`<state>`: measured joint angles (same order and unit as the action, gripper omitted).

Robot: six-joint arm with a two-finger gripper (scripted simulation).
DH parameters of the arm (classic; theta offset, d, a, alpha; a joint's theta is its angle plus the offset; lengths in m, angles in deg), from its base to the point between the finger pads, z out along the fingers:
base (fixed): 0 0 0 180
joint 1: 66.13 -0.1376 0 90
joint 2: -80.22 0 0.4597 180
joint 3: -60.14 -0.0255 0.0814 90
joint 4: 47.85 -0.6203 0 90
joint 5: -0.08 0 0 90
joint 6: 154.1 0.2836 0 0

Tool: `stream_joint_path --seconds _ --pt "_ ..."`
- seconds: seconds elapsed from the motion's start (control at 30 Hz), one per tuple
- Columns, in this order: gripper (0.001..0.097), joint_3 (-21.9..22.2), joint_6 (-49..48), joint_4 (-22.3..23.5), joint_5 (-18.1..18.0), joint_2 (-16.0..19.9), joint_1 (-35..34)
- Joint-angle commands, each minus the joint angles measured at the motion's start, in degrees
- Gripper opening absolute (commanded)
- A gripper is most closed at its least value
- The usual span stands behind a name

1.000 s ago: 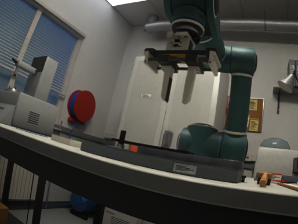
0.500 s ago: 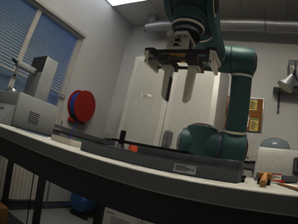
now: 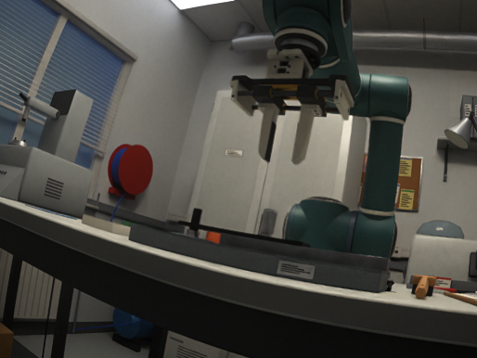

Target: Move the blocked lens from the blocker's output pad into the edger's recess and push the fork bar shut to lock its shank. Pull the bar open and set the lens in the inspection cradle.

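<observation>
A small orange piece (image 3: 213, 236), which may be the lens or its block, sits on the dark grey base plate (image 3: 260, 259) on the table, next to a short black post (image 3: 196, 220) and a thin black bar (image 3: 246, 235). My gripper (image 3: 284, 157) hangs high above this spot, fingers pointing down. It is open and holds nothing. The low view hides the recess, the pad and the cradle.
A white cabinet and a grey wall stand behind the arm's teal base (image 3: 343, 225). A grey machine (image 3: 44, 178) and a red spool (image 3: 131, 170) are at the left. A small hammer (image 3: 424, 285) and pencils lie on the table's right end.
</observation>
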<state>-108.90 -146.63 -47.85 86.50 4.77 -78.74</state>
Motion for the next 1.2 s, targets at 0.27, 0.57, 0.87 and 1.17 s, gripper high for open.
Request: stream_joint_path --seconds 0.27,0.57,0.87,1.17 --pt "0.0415 0.0 0.0 0.0 0.0 0.0 0.0" --pt "0.0415 -0.2 0.0 0.0 -0.4 0.1 0.0" --pt "0.0415 -1.4 0.0 0.0 -2.1 0.6 0.0" --pt "0.0415 -3.1 0.0 0.0 -4.6 1.5 0.0"
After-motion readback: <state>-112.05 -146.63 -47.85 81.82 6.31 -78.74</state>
